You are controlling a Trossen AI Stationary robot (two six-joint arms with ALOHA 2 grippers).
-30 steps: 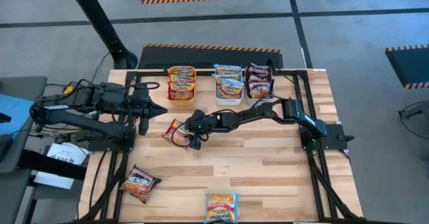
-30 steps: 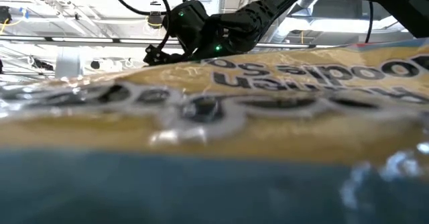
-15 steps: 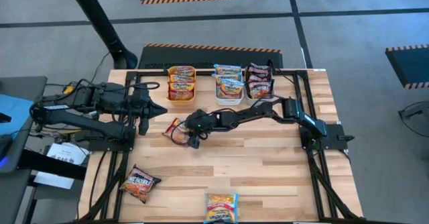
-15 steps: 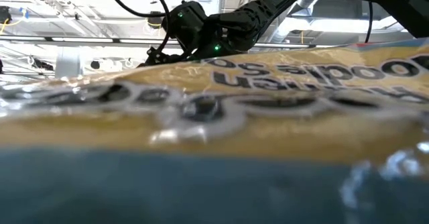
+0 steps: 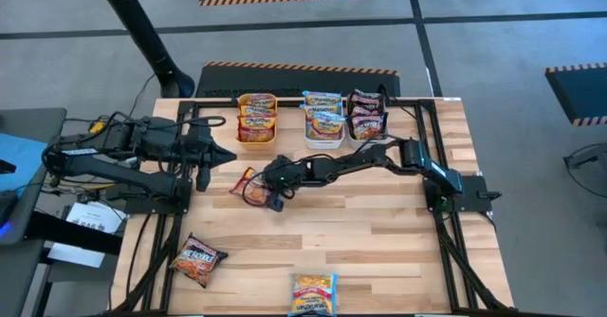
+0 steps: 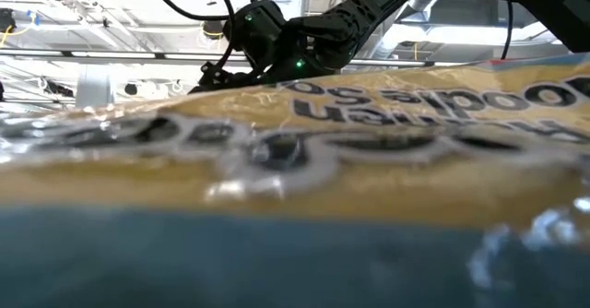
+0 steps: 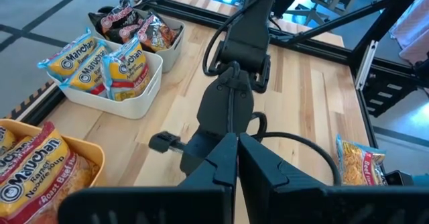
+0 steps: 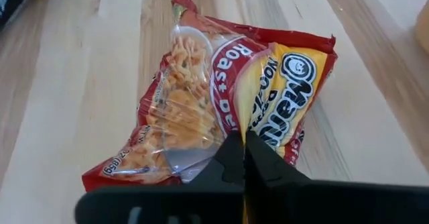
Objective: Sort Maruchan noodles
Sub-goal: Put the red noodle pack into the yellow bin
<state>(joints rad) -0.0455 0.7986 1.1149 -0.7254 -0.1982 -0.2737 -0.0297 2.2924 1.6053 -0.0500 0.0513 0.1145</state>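
Tabletop [image 5: 379, 232]: light wood planks, framed by dark rails.

Right arm: reaches from the right edge across to the left of centre. Right gripper [image 5: 266, 195] is down at a packet, fingers pinched together on its wrapper edge, as the right wrist view shows [image 8: 239, 158].

Left arm: folded at the left edge, over the rail. Left gripper [image 5: 226, 156] has its fingers closed on nothing, tips pointing toward the centre.

Three bins along the far edge, side by side: orange bin [image 5: 256, 139], white bin [image 5: 322, 142], grey bin [image 5: 370, 135]. Each holds several packets: orange-yellow, blue-yellow and dark maroon in that order.

Gripped packet [image 5: 248, 184]: red and yellow wrapper, lying flat left of centre, crumpled where the fingers hold it.

Loose packet [image 5: 198, 260]: red-orange, near the left front corner.

Loose packet, yellow and blue [image 5: 313, 294]: at the front edge, middle, filling most of the low view [image 6: 369, 142].
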